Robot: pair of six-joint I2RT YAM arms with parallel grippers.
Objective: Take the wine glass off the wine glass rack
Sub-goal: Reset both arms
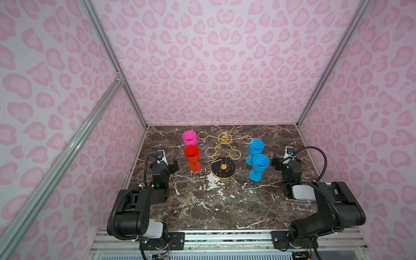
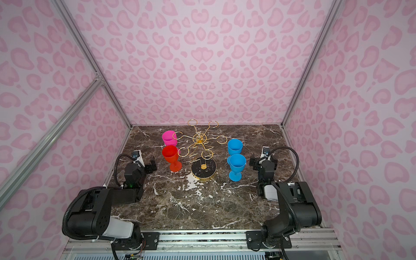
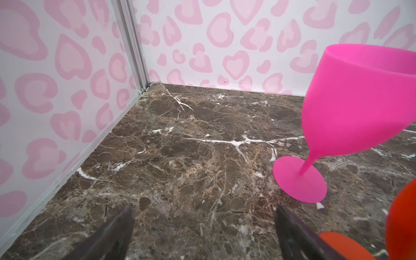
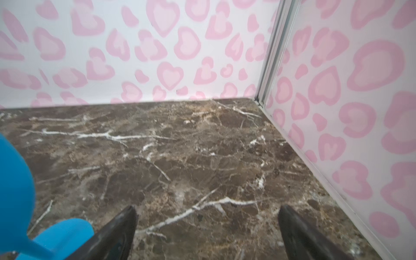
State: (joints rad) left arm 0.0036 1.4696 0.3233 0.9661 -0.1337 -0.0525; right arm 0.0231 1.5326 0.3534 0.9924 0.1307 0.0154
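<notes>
The gold wire wine glass rack (image 1: 224,137) (image 2: 199,137) stands mid-table on its round black base (image 1: 223,168), and its loops hold nothing. To its left a pink wine glass (image 1: 189,137) (image 3: 351,108) and a red one (image 1: 192,155) (image 3: 403,220) stand upright on the table. Two blue wine glasses (image 1: 256,146) (image 1: 260,163) stand on its right, one edging into the right wrist view (image 4: 13,180). My left gripper (image 1: 167,161) (image 3: 204,208) is open, low beside the red glass. My right gripper (image 1: 282,158) (image 4: 207,207) is open beside the blue glasses. Neither holds anything.
The brown marble table (image 1: 213,209) is walled in by pink heart-print panels on three sides, with aluminium posts (image 3: 135,45) in the back corners. Both arms sit folded near the front edge, close to the side walls.
</notes>
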